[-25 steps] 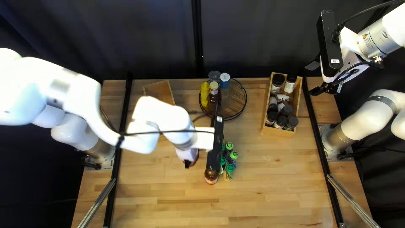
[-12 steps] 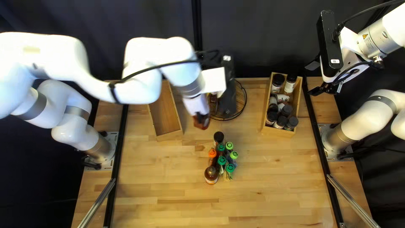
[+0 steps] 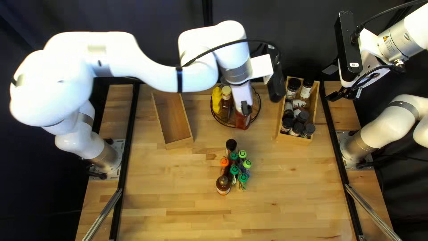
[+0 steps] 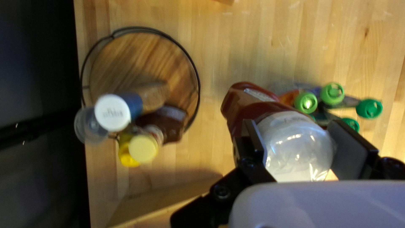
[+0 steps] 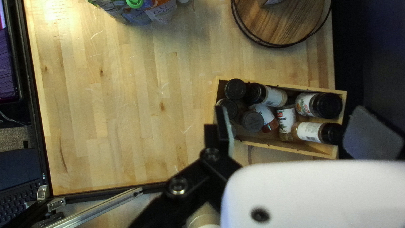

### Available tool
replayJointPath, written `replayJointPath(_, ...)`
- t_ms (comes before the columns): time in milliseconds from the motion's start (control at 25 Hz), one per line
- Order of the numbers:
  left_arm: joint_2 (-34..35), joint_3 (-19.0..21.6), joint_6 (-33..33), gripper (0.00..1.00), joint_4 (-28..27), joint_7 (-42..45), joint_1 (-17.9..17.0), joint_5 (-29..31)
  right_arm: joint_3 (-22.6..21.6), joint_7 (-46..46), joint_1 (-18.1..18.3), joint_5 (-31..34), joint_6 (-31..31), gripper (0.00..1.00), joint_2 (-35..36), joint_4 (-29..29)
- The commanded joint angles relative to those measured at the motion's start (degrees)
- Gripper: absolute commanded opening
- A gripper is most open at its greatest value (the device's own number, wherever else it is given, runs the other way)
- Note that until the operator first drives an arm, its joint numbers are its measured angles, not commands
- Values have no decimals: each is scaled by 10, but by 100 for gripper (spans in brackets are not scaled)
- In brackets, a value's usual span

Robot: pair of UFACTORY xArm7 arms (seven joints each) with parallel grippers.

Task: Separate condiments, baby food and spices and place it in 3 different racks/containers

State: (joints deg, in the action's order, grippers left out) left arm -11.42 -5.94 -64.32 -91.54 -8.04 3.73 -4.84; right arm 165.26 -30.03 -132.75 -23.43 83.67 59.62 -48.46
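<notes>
Nearest, at lower centre of the frame, green-capped pouches [image 3: 243, 177] crowd beside a brown bottle [image 3: 223, 185], their bodies mostly hidden. Left of centre, the arm covers a wooden box's [image 3: 176, 120] far corner. Farther back, the left gripper [image 3: 244, 109] grips a red bottle [image 3: 242, 121], partly blocking the round rack [image 3: 259, 103]. Upper right: jammed spice jars [image 3: 308, 129]; the right gripper [image 3: 331, 82] gapes open.
</notes>
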Motion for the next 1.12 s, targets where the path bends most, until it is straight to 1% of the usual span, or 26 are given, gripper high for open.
replayJointPath(40,-36,-8,23,0,-25,-22,23,-22,0,0,0,0,0,100,0,0)
replayJointPath(160,-62,-13,30,0,-44,-29,36,-27,0,0,0,0,0,100,0,0)
replayJointPath(400,-116,-24,13,0,-102,-23,46,-17,0,0,0,0,0,100,0,0)
replayJointPath(480,-133,-29,12,0,-117,-27,56,-19,0,0,0,0,0,100,0,0)
replayJointPath(760,-175,-39,26,0,-140,-29,84,-32,0,0,0,0,0,100,0,0)
replayJointPath(960,-205,-39,28,0,-167,-22,92,-39,0,0,0,0,0,100,0,0)
replayJointPath(1120,-213,-41,35,0,-165,-20,95,-41,0,0,0,0,0,100,0,0)
